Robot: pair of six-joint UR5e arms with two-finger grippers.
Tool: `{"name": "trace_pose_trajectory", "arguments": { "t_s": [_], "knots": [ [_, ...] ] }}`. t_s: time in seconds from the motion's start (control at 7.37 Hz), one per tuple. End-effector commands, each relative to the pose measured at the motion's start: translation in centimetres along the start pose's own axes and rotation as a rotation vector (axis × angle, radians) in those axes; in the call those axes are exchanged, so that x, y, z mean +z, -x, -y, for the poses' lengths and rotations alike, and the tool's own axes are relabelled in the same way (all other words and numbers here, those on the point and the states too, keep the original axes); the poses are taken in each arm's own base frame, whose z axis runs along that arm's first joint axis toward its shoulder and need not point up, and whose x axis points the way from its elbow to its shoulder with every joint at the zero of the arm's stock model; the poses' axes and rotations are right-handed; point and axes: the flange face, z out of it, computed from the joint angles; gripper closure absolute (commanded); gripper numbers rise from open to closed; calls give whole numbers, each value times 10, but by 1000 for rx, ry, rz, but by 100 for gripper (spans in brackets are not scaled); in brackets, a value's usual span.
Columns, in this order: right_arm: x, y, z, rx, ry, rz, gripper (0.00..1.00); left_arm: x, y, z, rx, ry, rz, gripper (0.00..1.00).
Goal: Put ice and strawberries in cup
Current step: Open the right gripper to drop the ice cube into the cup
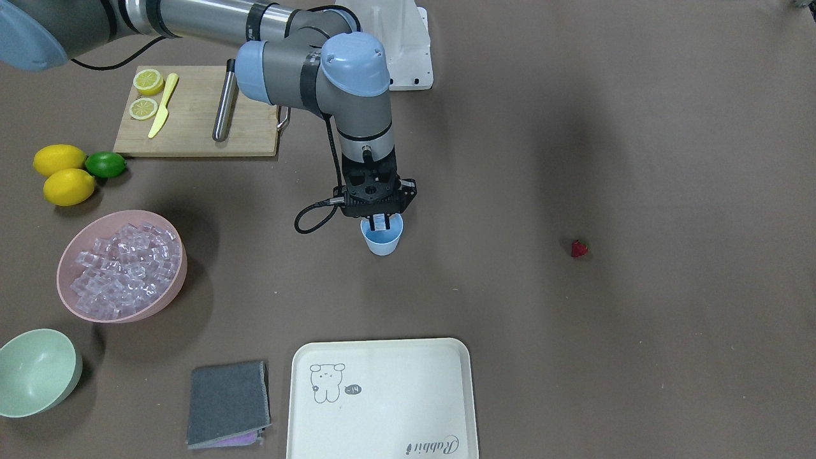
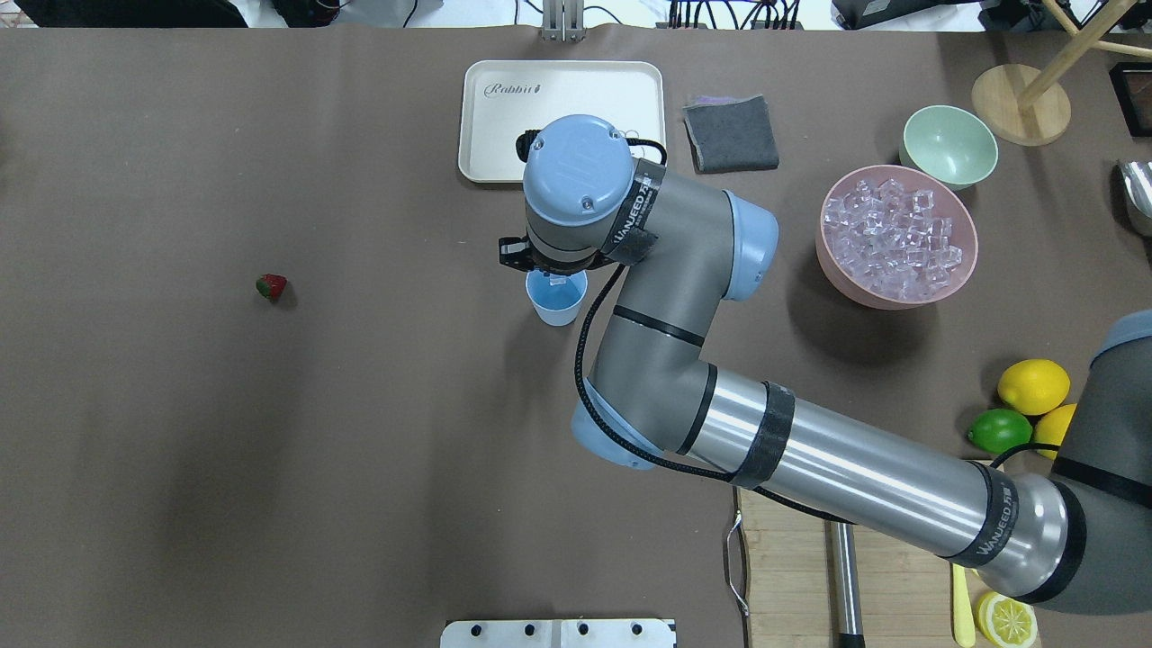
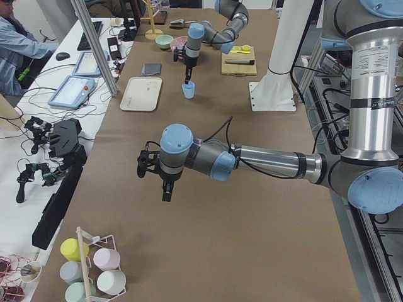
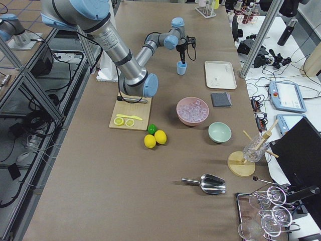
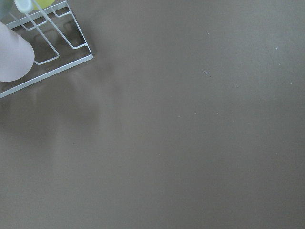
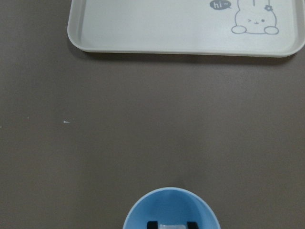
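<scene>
The light blue cup (image 1: 382, 241) (image 2: 558, 306) stands mid-table. Directly over its mouth, my right gripper (image 1: 380, 222) (image 6: 170, 225) is shut on a clear ice cube (image 2: 555, 281), its fingertips just inside the rim. More ice fills the pink bowl (image 1: 159, 309) (image 2: 832, 261) on the robot's right side. The red strawberry (image 1: 579, 248) (image 2: 271, 286) lies alone on the table's left half, far from the cup. My left gripper (image 3: 165, 194) hovers above bare table and shows only in the exterior left view, so I cannot tell its state.
A cream tray (image 1: 382, 395), a grey cloth (image 1: 228, 401) and a pale green bowl (image 1: 35, 373) lie along the far edge. A cutting board (image 1: 197, 121) with lemon slices, two lemons and a lime (image 1: 105, 164) sit near the robot. A wire cup rack (image 5: 47, 47) is off to one side of the left wrist.
</scene>
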Motion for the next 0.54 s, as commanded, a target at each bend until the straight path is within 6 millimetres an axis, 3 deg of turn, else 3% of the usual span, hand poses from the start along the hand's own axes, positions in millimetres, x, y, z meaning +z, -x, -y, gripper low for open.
{"name": "trace_pose_trajectory", "arguments": {
  "t_s": [0.0,0.14,0.27,0.41],
  "knots": [
    [5,6,-9,-10,-8,-7,73,1,1,-1,-3,4,-2,2],
    [6,5,-9,-21,-7,-8,40,0,0,-2,-2,3,-5,2],
    [6,4,-8,-24,-8,-10,26,1,2,-3,-4,5,-4,2],
    [3,-1,0,-50,-16,-12,20,1,2,-4,-4,5,-4,2]
  ]
}}
